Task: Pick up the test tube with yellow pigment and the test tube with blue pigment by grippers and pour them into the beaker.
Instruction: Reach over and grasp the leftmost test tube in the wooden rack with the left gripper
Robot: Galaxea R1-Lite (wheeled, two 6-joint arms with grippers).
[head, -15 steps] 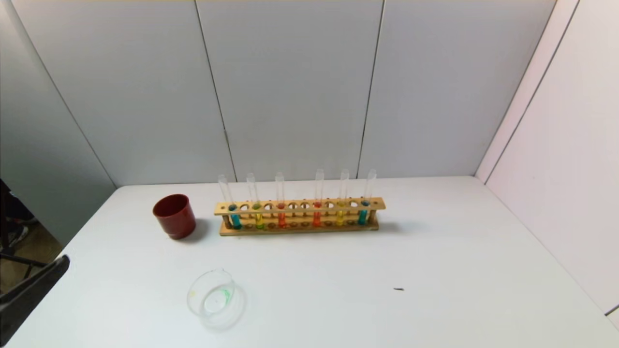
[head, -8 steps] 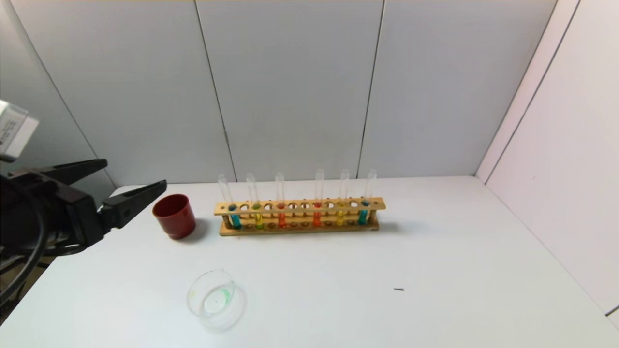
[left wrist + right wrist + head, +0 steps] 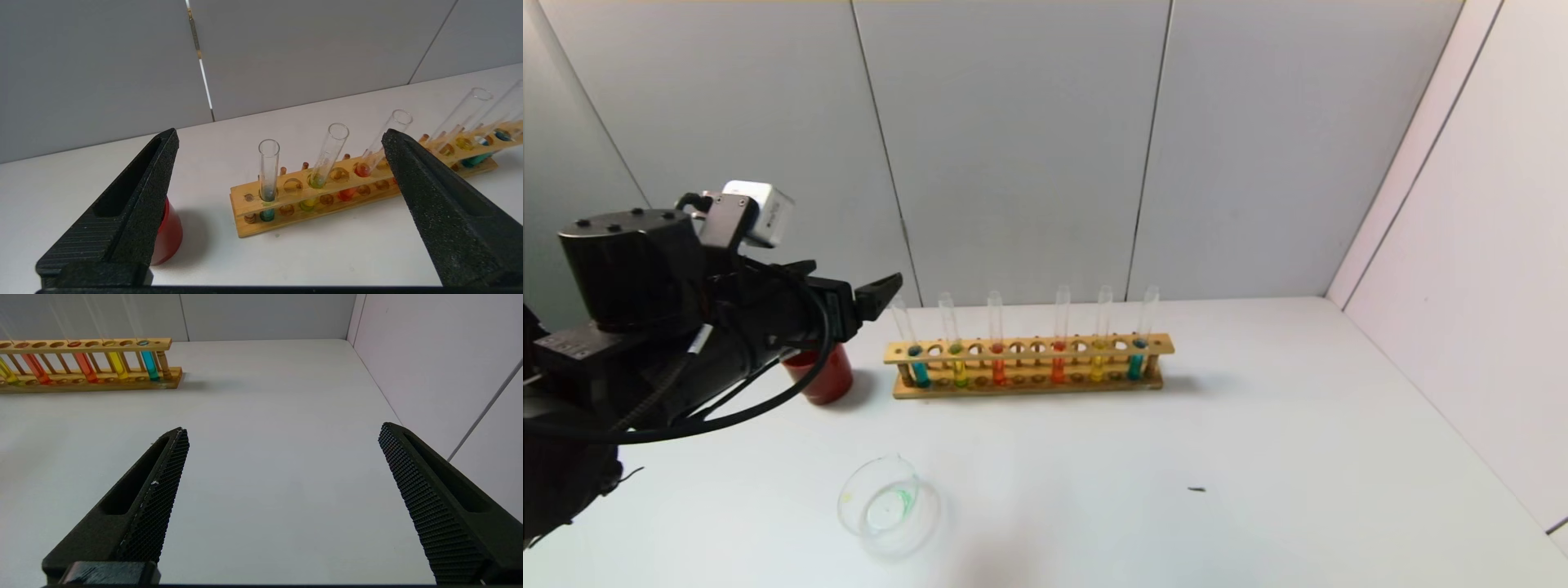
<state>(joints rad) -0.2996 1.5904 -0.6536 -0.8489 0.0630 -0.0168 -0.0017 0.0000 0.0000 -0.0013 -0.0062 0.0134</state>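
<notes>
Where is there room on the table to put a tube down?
The widest bare patch of the table lies right of the beaker and in front of the wooden rack. It is crowded by the red cup, where the open left gripper hovers.

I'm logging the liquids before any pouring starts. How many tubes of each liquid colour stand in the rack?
Blue: 2, at the rack's two ends
Lime-yellow: 1
Red-orange: 2
Golden-yellow: 1
Total: 6 tubes, all upright in the wooden rack
</notes>
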